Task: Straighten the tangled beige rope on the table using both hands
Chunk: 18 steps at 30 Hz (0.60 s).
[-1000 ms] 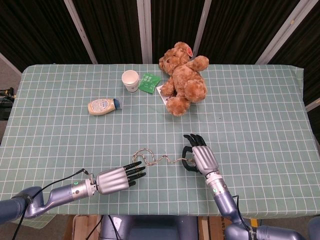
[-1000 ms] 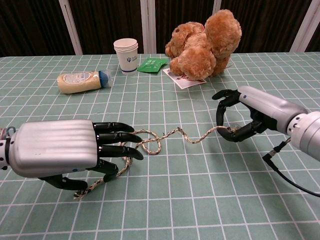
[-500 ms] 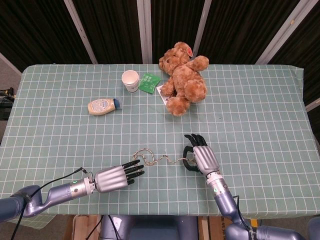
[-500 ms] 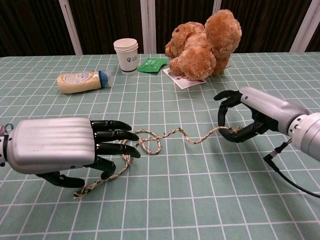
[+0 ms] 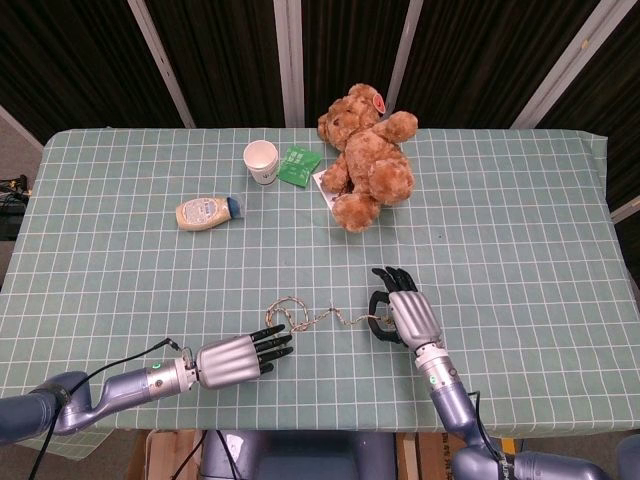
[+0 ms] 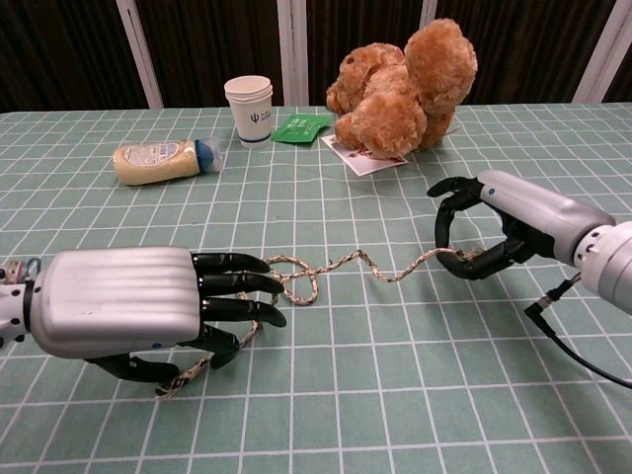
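Observation:
The beige rope (image 6: 341, 265) lies on the green checked tablecloth, with a small loop (image 6: 296, 286) near its left part; in the head view the rope (image 5: 318, 318) runs between both hands. My left hand (image 6: 128, 311) lies low over the rope's left end, which passes between the thumb and the lower fingers and sticks out beneath the palm; the other fingers point right. In the head view this left hand (image 5: 235, 360) sits near the front edge. My right hand (image 6: 504, 222) pinches the rope's right end between thumb and curled fingers. The right hand (image 5: 405, 315) shows from above.
A brown teddy bear (image 5: 365, 160) sits at the back on a card, with a green packet (image 5: 297, 165) and a white paper cup (image 5: 261, 160) to its left. A mayonnaise bottle (image 5: 205, 212) lies on its side further left. The table's front edge (image 5: 330, 432) runs just below both hands.
My left hand has stayed near the front edge with the rope end under it. My right hand has shifted slightly right, and the rope between them lies a little straighter.

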Motion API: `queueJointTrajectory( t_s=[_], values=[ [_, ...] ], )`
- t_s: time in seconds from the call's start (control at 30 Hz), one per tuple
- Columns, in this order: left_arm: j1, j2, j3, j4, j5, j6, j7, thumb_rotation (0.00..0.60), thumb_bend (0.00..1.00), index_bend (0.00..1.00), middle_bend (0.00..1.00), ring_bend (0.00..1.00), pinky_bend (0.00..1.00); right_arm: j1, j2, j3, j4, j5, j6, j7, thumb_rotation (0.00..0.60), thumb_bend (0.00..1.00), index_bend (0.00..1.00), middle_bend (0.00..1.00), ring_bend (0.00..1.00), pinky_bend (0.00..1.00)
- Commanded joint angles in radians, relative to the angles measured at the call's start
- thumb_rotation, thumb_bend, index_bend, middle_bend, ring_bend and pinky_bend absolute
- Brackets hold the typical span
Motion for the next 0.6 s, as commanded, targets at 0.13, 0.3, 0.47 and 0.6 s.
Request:
queueJointTrajectory(
  t_s=[0.13, 0.3, 0.47, 0.6],
  values=[
    [-0.002, 0.001, 0.010, -0.003, -0.010, -0.007, 0.007, 0.600, 0.44, 0.51, 0.12, 0.00, 0.00, 0.000, 0.000, -0.001, 0.000, 0.001, 0.000, -0.002, 0.600, 0.45, 0.60, 0.14, 0.00, 0.00],
    [-0.001, 0.002, 0.018, -0.001, -0.018, -0.009, 0.010, 0.600, 0.47, 0.55, 0.14, 0.00, 0.00, -0.001, 0.000, -0.004, 0.001, -0.001, 0.001, -0.004, 0.600, 0.45, 0.60, 0.14, 0.00, 0.00],
    [0.002, 0.000, 0.022, 0.000, -0.027, -0.002, 0.008, 0.600, 0.49, 0.57, 0.15, 0.00, 0.00, -0.002, 0.001, -0.007, 0.002, -0.001, 0.001, -0.006, 0.600, 0.45, 0.60, 0.14, 0.00, 0.00],
    [0.005, 0.002, 0.023, 0.003, -0.034, 0.010, 0.007, 0.600, 0.50, 0.58, 0.15, 0.00, 0.00, -0.004, 0.004, -0.008, 0.000, -0.001, 0.003, -0.007, 0.600, 0.45, 0.60, 0.14, 0.00, 0.00]
  ],
)
